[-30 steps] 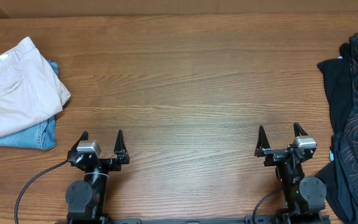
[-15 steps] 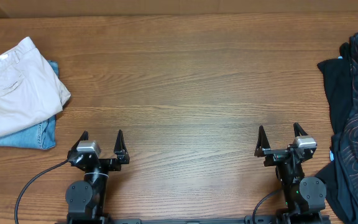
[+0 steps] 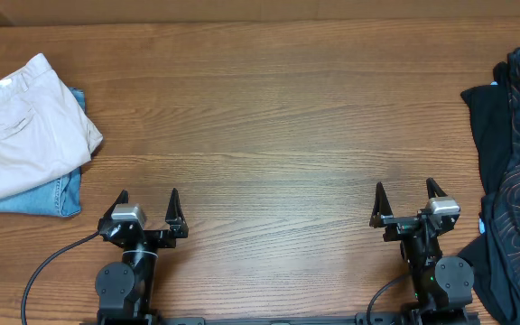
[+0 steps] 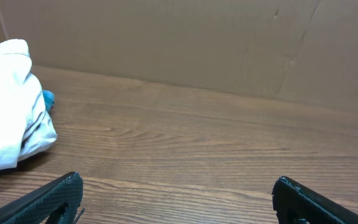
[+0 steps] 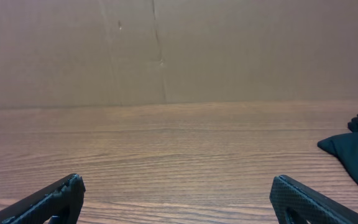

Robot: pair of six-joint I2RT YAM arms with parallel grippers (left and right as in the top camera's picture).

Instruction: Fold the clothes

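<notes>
Folded beige shorts [image 3: 21, 126], back pocket uppermost, rest on blue denim [image 3: 52, 197] at the counter's [image 3: 269, 117] far left; left tool [image 3: 147, 200] and right tool [image 3: 405, 191] both stand spread.

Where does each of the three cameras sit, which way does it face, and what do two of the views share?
Overhead: above the table, looking straight down; both arms show, left end effector and right end effector open.
Left wrist: low behind its own fingers, facing the cardboard wall; khaki shorts at left.
Right wrist: low behind its own fingers, facing the same wall; black garments at right.
Shared: overhead and left wrist both show the khaki shorts.
</notes>
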